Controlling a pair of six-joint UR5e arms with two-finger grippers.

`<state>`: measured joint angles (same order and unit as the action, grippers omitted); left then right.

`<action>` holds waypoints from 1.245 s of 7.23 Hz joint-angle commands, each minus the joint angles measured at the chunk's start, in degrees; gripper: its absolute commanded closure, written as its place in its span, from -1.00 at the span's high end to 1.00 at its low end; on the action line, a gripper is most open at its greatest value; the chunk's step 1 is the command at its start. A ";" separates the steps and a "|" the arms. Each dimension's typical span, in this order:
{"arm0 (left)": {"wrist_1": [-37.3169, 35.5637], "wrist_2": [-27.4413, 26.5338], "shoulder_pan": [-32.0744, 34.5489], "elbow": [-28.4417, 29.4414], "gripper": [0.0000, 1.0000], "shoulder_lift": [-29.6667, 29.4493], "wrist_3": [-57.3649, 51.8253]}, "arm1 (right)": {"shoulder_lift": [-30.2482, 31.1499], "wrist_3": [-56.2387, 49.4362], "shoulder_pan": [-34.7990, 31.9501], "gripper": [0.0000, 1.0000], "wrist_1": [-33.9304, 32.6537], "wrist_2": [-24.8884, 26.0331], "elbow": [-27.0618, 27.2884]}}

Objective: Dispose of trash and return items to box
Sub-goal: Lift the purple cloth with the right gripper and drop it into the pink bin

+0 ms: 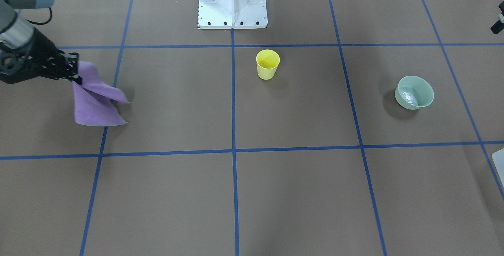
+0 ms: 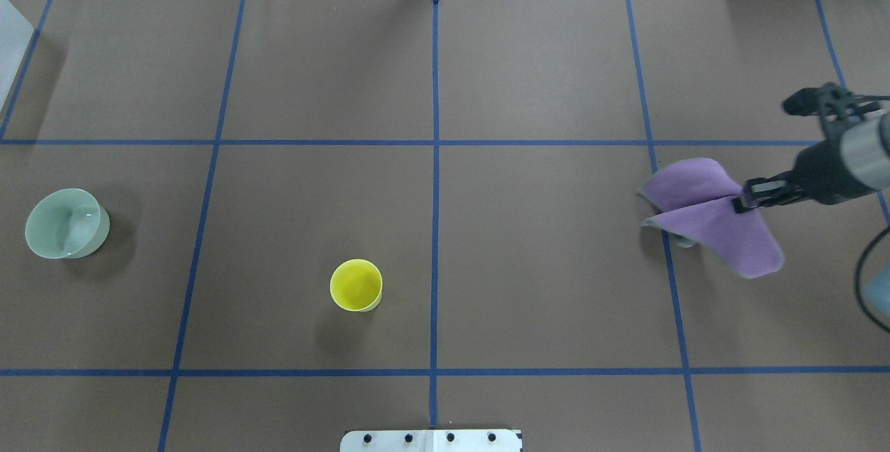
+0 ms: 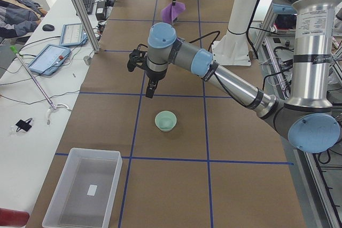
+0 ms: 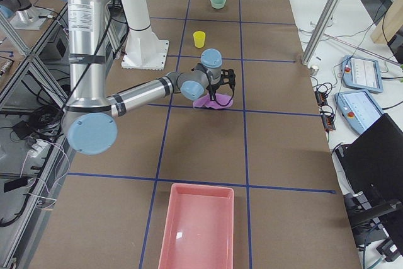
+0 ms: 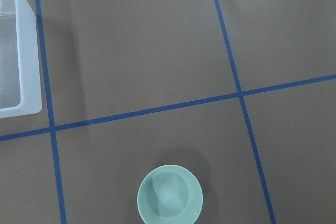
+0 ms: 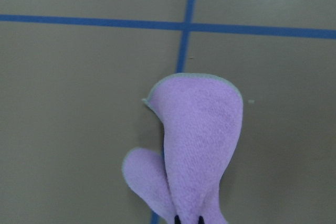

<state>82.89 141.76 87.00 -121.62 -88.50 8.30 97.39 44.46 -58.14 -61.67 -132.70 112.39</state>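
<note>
My right gripper (image 1: 76,71) is shut on a purple cloth (image 1: 96,98), pinching it at a fold so it hangs in two flaps just over the brown table. The grip also shows in the overhead view (image 2: 740,203) and the right wrist view (image 6: 188,219), with the cloth (image 6: 199,135) draped below. A yellow cup (image 2: 356,285) stands upright near the middle. A pale green bowl (image 2: 66,222) sits at the robot's left. My left gripper (image 3: 150,90) hovers above and beyond the bowl (image 3: 165,120); I cannot tell whether it is open or shut.
A clear plastic box (image 3: 85,190) stands at the table's left end, also in the left wrist view (image 5: 18,66). A pink tray (image 4: 196,231) lies at the right end. The white robot base (image 1: 232,0) stands at the table's robot-side edge.
</note>
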 commanded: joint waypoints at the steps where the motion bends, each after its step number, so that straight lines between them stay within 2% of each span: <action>1: 0.17 0.01 -0.08 0.67 0.96 -0.09 -0.04 | 11.20 -18.88 -17.72 -1.00 -0.82 -7.47 0.55; 2: 0.17 0.01 -0.43 1.20 0.96 -0.09 -0.13 | 12.29 -28.54 -25.46 -1.00 -6.57 -7.74 0.55; 3: 0.26 0.09 -0.78 1.81 0.96 -0.09 -0.13 | 11.78 -43.43 -33.36 -1.00 -18.55 -7.66 0.37; 4: 0.26 0.09 -1.04 1.82 0.96 -0.18 -0.21 | 8.12 -57.67 -39.27 -1.00 -31.54 -5.05 -0.15; 5: 0.26 0.18 -1.13 1.65 0.96 -0.18 -0.13 | 3.12 -66.86 -43.68 -1.00 -40.64 -1.28 -3.63; 6: 0.34 0.09 -1.83 1.47 0.96 -1.05 3.01 | -0.75 -75.22 -47.03 -1.00 -42.29 -0.63 -11.67; 7: 0.78 -1.12 -6.80 -0.53 0.96 -4.10 13.04 | -3.84 -79.05 -48.37 -1.00 -41.61 -0.02 -20.54; 8: 0.78 -5.23 -11.11 -3.86 0.96 -4.22 20.02 | -5.78 -81.17 -48.65 -1.00 -41.52 2.16 -25.77; 9: 0.70 -8.57 -17.33 -7.29 0.96 -4.40 29.14 | -5.72 -81.80 -48.65 -1.00 -39.69 3.58 -28.25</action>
<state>83.59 137.22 76.40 -124.96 -92.33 26.95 92.91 -35.10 -106.29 -102.61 -131.12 89.32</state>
